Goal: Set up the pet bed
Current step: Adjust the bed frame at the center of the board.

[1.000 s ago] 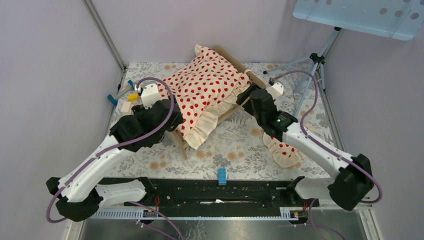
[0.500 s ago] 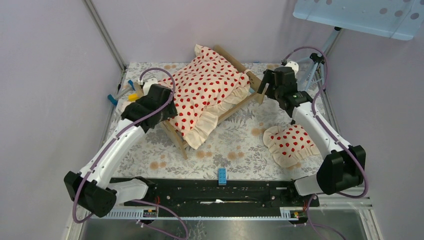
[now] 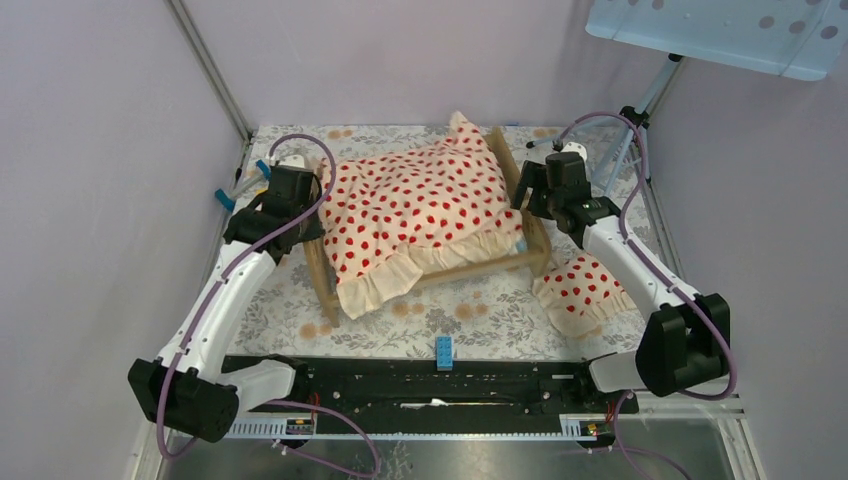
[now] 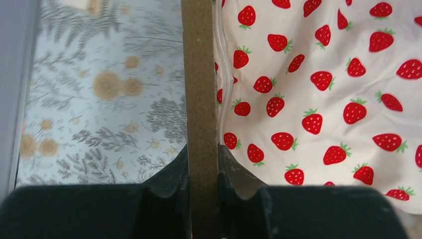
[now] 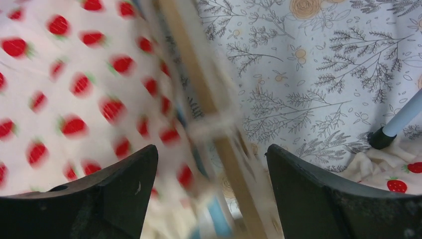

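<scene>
Top external view: the small light-wood pet bed (image 3: 538, 248) with rounded end boards stood on the floral-patterned desk (image 3: 470, 310), towards its far middle, lying crosswise between the two arms. A cream ruffled blanket with red spots (image 3: 415, 205) covered the bed's top, and its frill hung over the near side rail. The left arm (image 3: 240, 290) reached to the bed's left end board, and the right arm (image 3: 620, 250) reached to its right end board; the left fingers were closed on the board, and the right fingers were spread open. A small matching ruffled pillow (image 3: 580, 290) lay on the desk just beside the bed's near right corner. A little blue block (image 3: 443, 350) stood at the near edge of the desk. A grey tripod stand (image 3: 640, 110) stood at the far right corner. Left wrist view: the left fingers (image 4: 169, 174) were pinched on the thin edge of a bed board (image 4: 199, 74), one on each face, with the blanket (image 4: 323, 89) on one side of the board and the desk (image 4: 109, 99) on the other. Right wrist view: the right fingers (image 5: 114, 189) were spread wide, gripping nothing, with a blurred wooden rail of the bed (image 5: 199, 84) between them. The blanket (image 5: 64, 89) lay to one side, and the tripod's foot (image 5: 398, 124) and a corner of the pillow (image 5: 393, 174) showed at the other.
</scene>
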Robot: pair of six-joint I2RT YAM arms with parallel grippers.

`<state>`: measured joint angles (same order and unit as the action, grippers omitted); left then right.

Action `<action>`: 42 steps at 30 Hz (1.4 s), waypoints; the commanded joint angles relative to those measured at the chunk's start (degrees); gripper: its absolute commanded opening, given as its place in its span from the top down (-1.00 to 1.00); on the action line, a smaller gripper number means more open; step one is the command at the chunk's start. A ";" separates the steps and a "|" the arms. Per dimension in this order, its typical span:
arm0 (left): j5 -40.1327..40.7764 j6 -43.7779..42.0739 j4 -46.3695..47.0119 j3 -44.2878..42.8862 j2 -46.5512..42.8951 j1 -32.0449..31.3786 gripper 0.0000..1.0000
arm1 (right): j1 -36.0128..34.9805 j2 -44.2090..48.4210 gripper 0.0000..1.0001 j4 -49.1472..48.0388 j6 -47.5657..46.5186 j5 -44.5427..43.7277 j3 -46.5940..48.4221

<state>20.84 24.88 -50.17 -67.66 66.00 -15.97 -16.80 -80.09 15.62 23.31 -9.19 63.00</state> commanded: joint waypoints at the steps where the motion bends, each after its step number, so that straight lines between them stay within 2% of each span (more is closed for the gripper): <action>1: -16.46 -16.07 1.23 -0.16 -1.82 -1.44 1.00 | 0.31 4.70 -0.75 -1.54 -2.95 1.01 -1.88; 6: -15.66 -17.91 2.76 -1.83 -0.60 -0.03 1.00 | 0.27 9.02 -0.75 -2.60 -5.39 4.82 -5.41; 11: -7.34 -14.32 4.09 -6.41 4.88 4.00 1.00 | 0.30 7.33 -0.74 -1.34 -7.34 9.01 -3.92; 14: -6.82 -10.76 4.45 -7.68 6.65 8.17 1.00 | 0.27 5.57 -0.70 3.40 -5.04 3.19 -0.63; 18: -5.75 -6.80 6.03 -7.05 7.59 13.66 1.00 | 0.27 8.64 -0.62 4.41 -2.34 -3.03 -2.00; 24: -6.96 -5.95 7.80 -5.23 7.52 19.51 1.00 | 0.27 9.80 -0.57 5.65 -2.52 0.87 -3.06; 25: -8.15 -6.55 8.29 -4.94 7.22 19.72 0.95 | 0.27 10.55 -0.56 4.97 -3.23 2.55 -3.74; 29: -12.90 -8.11 8.60 -5.53 6.42 19.82 0.16 | 0.27 15.24 -0.58 -0.68 -6.51 11.69 -6.99; 31: -14.29 -8.56 8.56 -6.46 5.98 19.78 -0.11 | 0.28 16.26 -0.59 -2.39 -7.94 18.13 -7.48; 32: -15.11 -8.91 8.52 -7.15 5.73 19.77 -0.13 | 0.27 16.13 -0.59 -2.81 -8.58 21.01 -7.20; 34: -18.28 -10.56 8.93 -8.05 5.14 19.76 -0.05 | 0.27 14.59 -0.60 -2.34 -10.05 23.18 -5.46; 37: -20.57 -12.41 8.79 -7.95 5.65 19.62 0.15 | 0.27 12.21 -0.63 1.11 -10.68 17.34 -1.81; 42: -12.98 -12.74 4.87 -5.55 8.39 19.61 0.13 | 0.27 13.28 -0.67 0.35 -9.80 16.31 -2.54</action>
<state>4.47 13.04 -44.62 -73.14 73.36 3.81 -16.71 -67.92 16.49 14.33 7.01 58.92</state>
